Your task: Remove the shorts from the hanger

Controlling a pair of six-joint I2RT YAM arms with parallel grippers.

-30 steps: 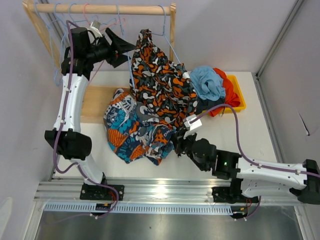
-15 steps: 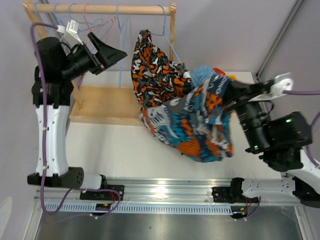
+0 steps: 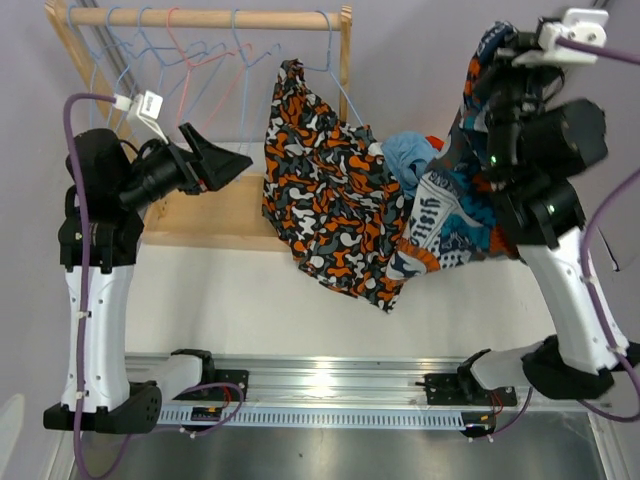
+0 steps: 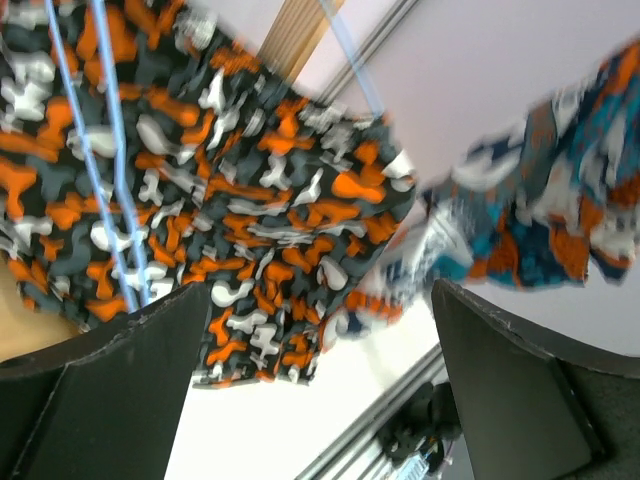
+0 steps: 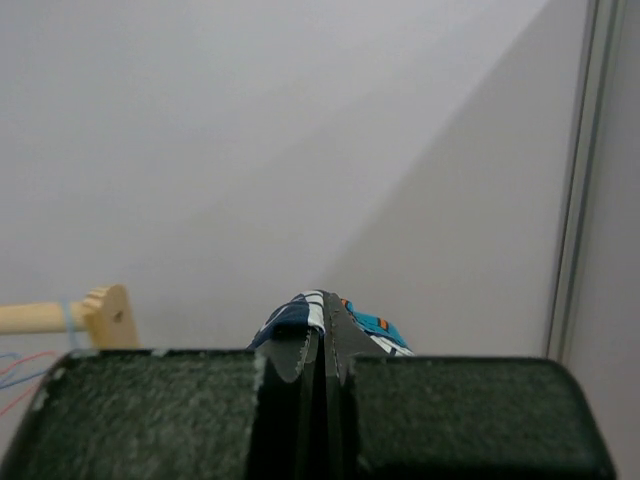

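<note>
The right end effector (image 3: 497, 62) is high at the right. Its jaws pinch the blue print shorts (image 3: 445, 225), which dangle from it over the tabletop (image 3: 220, 290). In the right wrist view the fingers (image 5: 150, 410) are pressed together, with a fold of that fabric (image 5: 322, 312) poking up between them.

The blotch shorts (image 3: 325, 190) hang on a blue hanger (image 3: 335, 75) at the right end of the wooden rail (image 3: 200, 17). Their lower edge overlaps the blue print pair in the top view (whether the two touch, I cannot tell). Several bare hangers (image 3: 180, 50) crowd the rail's left part.

The left end effector (image 3: 228, 160) stands wide and empty, held up left of the blotch shorts and apart from them, with its fingers pointing their way. Its wrist view shows both pairs beyond the spread fingers (image 4: 110, 380).

Light blue shorts (image 3: 410, 160) lie heaped behind, between the two prints.
</note>
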